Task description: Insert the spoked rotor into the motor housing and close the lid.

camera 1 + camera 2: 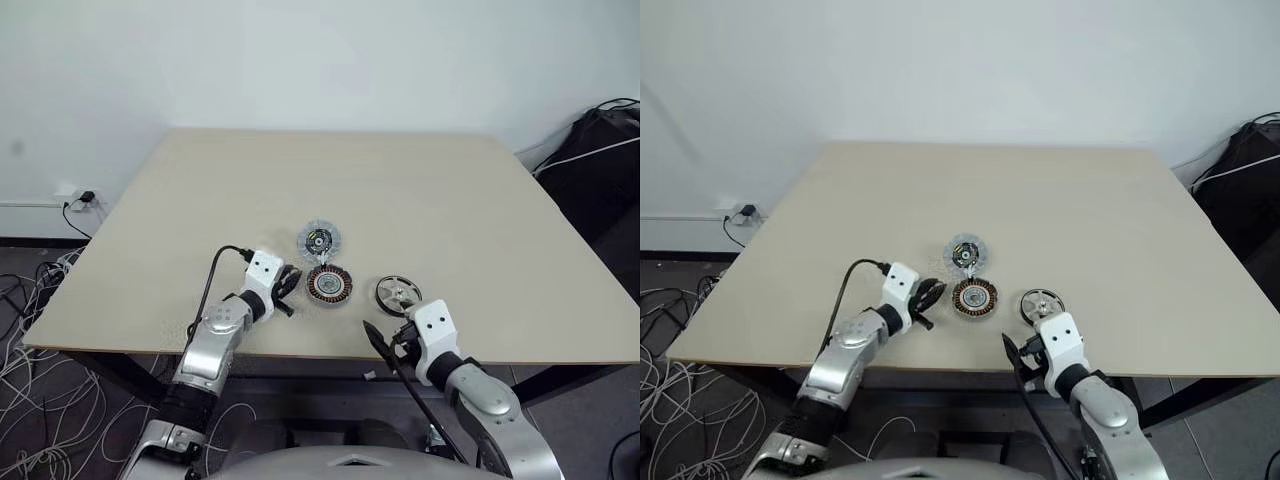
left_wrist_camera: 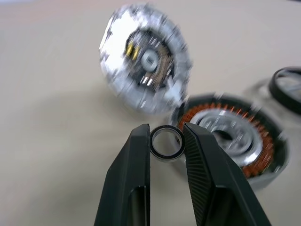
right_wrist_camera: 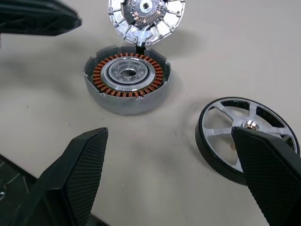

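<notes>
Beige table [image 1: 420, 190] against a white wall, cables trailing off past both side edges. Near the front edge, about midway along it, three motor parts in a loose cluster: pale silvery motor lid [image 1: 318, 241] with a dark centre farthest from the edge, disc with copper-brown windings [image 1: 329, 284] just in front of it and seemingly joined by a short lead, spoked rotor [image 1: 397, 294] lying flat beside that disc toward the right edge, apart from it. Left gripper [image 2: 165, 141] above the table beside the wound disc, pinching a small black O-ring [image 2: 166, 142] upright between its fingertips. Right gripper [image 3: 181, 155] spread wide near the front edge, rotor just beyond one finger [image 3: 270, 174], untouched. Step in hand, by the look of it: seating the ring first, rotor insertion not yet begun. Next move likely calls for carrying the ring over the bearing at the disc's centre, levelling it, then letting go cleanly before reaching for the rotor.
</notes>
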